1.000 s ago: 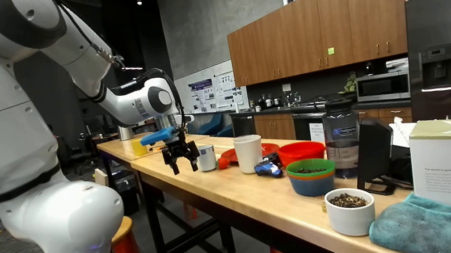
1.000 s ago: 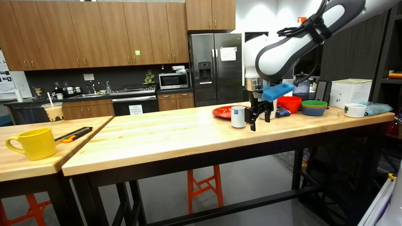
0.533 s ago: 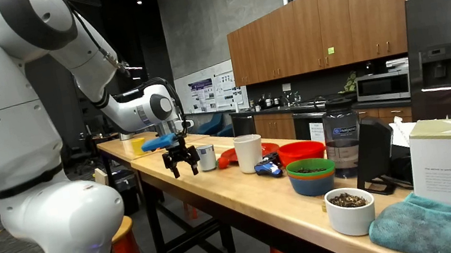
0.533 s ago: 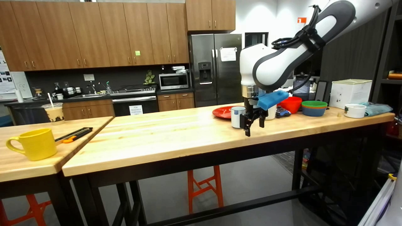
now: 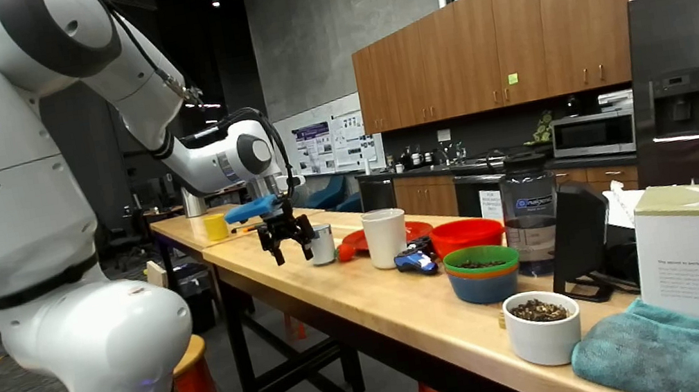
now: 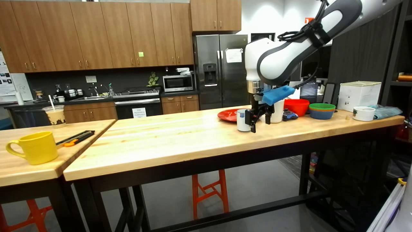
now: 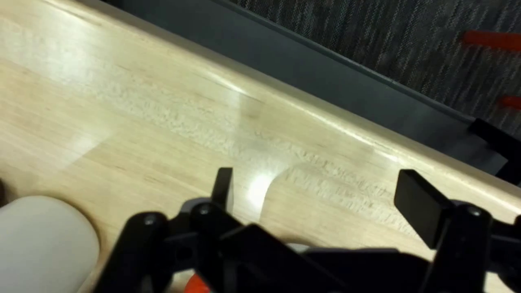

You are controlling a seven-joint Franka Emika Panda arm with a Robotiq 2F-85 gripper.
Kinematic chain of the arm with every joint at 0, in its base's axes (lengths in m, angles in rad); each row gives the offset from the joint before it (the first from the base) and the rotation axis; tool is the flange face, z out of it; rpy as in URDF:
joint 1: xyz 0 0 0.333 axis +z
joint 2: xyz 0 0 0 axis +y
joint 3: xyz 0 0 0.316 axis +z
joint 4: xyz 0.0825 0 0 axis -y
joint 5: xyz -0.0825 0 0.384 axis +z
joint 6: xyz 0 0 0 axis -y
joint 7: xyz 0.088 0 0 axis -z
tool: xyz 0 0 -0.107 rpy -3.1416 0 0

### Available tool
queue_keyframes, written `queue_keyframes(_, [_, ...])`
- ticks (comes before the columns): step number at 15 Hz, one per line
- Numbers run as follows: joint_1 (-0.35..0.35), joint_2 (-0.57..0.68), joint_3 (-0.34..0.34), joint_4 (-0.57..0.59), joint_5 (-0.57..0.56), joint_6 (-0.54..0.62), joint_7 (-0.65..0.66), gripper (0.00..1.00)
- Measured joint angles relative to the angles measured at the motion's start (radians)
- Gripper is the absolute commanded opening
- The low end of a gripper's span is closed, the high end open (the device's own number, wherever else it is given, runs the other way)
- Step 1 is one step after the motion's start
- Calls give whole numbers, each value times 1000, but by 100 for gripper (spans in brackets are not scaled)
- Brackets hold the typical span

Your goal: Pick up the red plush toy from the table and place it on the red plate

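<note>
The small red plush toy (image 5: 345, 252) lies on the table between the white-grey mug and the tall white cup. In the wrist view, a red patch of it (image 7: 196, 285) shows at the bottom edge, mostly hidden by the gripper. In the other outside view it is hidden behind gripper and mug. The red plate (image 5: 421, 229) lies behind the tall cup; it also shows in an exterior view (image 6: 228, 115). My gripper (image 5: 294, 256) hangs above the table in front of the mug, open and empty; its fingers stand wide apart in the wrist view (image 7: 315, 191).
The white-grey mug (image 5: 322, 245) stands right by the gripper, beside the toy. The tall white cup (image 5: 387, 239) stands on the toy's far side. A game controller (image 5: 417, 259), a red bowl (image 5: 467, 235) and stacked bowls (image 5: 484, 276) follow. The table's edge (image 7: 285, 89) runs nearby.
The gripper dips slightly, then rises and shifts toward the mug, right in an exterior view. Over the second it moves left in the facing exterior view. It stays open; the objects have not moved.
</note>
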Motion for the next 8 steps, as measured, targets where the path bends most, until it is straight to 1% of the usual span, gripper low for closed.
queue_keyframes(8, [6, 4, 0, -1, 0, 0, 0, 100])
